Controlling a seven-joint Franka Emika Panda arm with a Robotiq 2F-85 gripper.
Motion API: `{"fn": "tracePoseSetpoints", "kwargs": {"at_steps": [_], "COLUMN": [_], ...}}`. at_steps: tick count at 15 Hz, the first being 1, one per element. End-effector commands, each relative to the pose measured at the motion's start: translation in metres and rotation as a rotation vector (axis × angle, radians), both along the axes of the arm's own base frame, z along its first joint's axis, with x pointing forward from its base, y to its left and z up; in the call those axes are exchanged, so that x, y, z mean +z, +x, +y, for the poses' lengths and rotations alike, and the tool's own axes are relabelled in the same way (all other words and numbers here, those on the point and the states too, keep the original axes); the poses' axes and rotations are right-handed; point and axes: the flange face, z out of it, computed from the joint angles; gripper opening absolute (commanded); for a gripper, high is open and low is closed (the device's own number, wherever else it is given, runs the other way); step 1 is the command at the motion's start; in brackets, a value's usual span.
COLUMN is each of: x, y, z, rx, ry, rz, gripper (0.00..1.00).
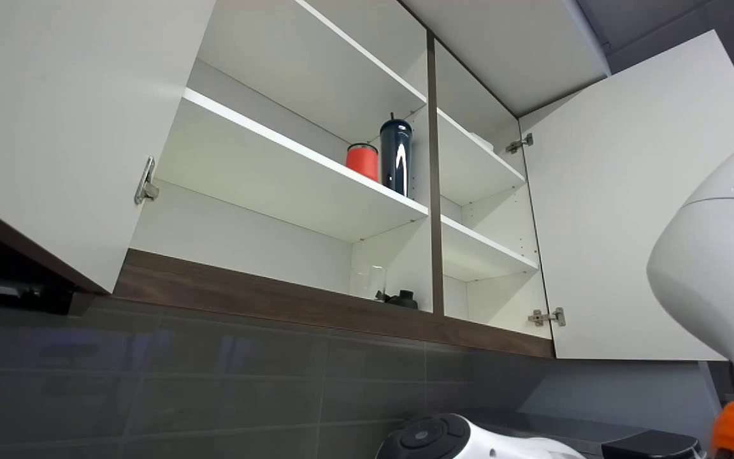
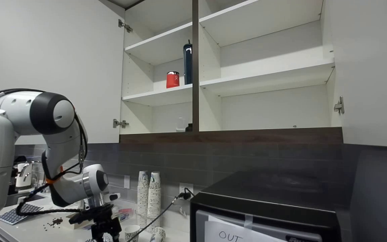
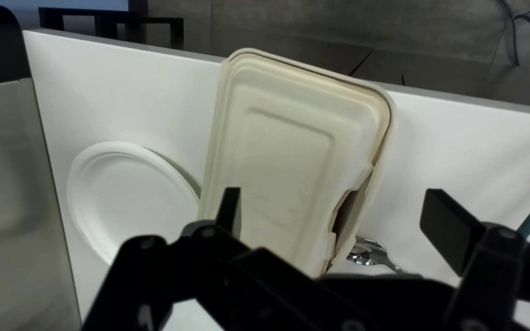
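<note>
My gripper (image 3: 334, 214) is open and empty in the wrist view, its two black fingers wide apart. A beige clamshell box (image 3: 283, 161) lies below it on the white counter, its lid slightly gapped along the right edge. The left finger shows over the box and the right finger over the counter. A shiny metal spoon (image 3: 370, 252) lies beside the box, between the fingers, partly hidden by the gripper. A white plate (image 3: 131, 197) is left of the box. In an exterior view the gripper (image 2: 106, 228) is low over the counter, its tips cut off by the frame.
Open wall cabinets hold a red cup (image 1: 362, 160) and a dark blue tumbler (image 1: 395, 156). Paper cup stacks (image 2: 149, 198) stand by the wall. A black microwave (image 2: 264, 205) with a paper sign is right of the arm. A cable (image 2: 156, 218) crosses near the gripper.
</note>
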Motion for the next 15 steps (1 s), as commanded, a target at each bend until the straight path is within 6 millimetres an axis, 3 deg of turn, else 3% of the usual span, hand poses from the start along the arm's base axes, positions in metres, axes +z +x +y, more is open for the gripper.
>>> {"fn": "tracePoseSetpoints", "kwargs": {"at_steps": [1,7,11,15], "x": [-0.004,-0.018,-0.038,-0.061], "y": [0.005,0.014,0.022,0.025], "z": [0.002,0.011,0.015,0.033], "rx": [-0.005,-0.008,-0.024,-0.014], "ry": [0.0,0.002,-0.082,-0.117], "rz": [0.001,0.016,-0.01,-0.026], "gripper": [1.0,1.0,1.0,1.0]}}
